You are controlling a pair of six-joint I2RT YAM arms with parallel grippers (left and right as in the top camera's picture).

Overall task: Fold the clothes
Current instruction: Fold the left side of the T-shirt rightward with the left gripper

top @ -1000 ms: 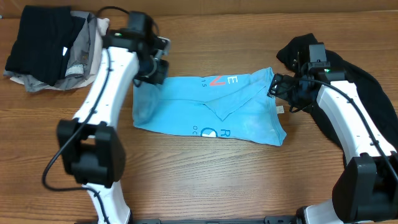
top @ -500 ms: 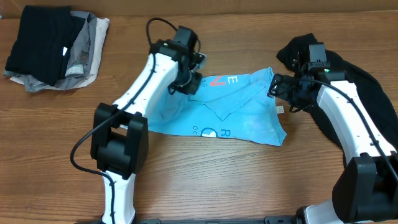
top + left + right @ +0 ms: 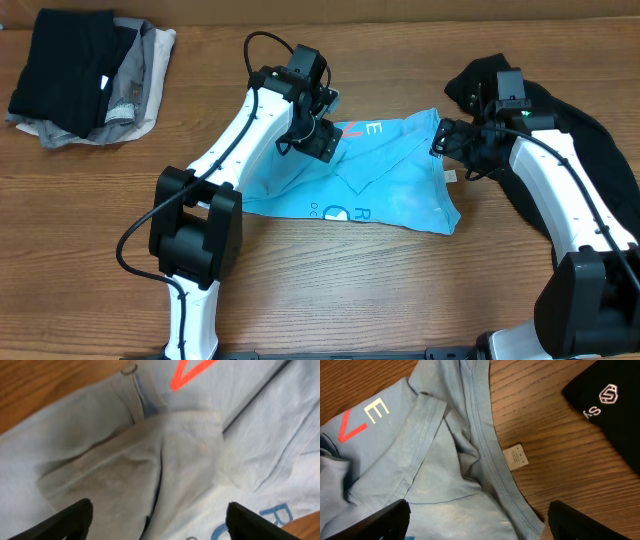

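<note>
A light blue T-shirt [image 3: 385, 185] with red and white lettering lies mid-table, its left side folded over onto its middle. My left gripper [image 3: 322, 140] hovers just above that folded flap [image 3: 150, 460], jaws wide open with nothing between the fingertips [image 3: 65, 520]. My right gripper [image 3: 445, 140] stays open over the shirt's right edge, above the ribbed collar [image 3: 490, 455] and a small white label [image 3: 514, 456]. Nothing is held by either one.
A black garment [image 3: 570, 115] with white lettering [image 3: 607, 397] is heaped at the right, under the right arm. A pile of black and grey clothes [image 3: 85, 75] sits at the back left corner. Bare wooden table [image 3: 330, 280] lies in front.
The left arm carried the shirt's left side rightward across the middle, then opened its jaws and let the cloth drop. The right arm has not moved.
</note>
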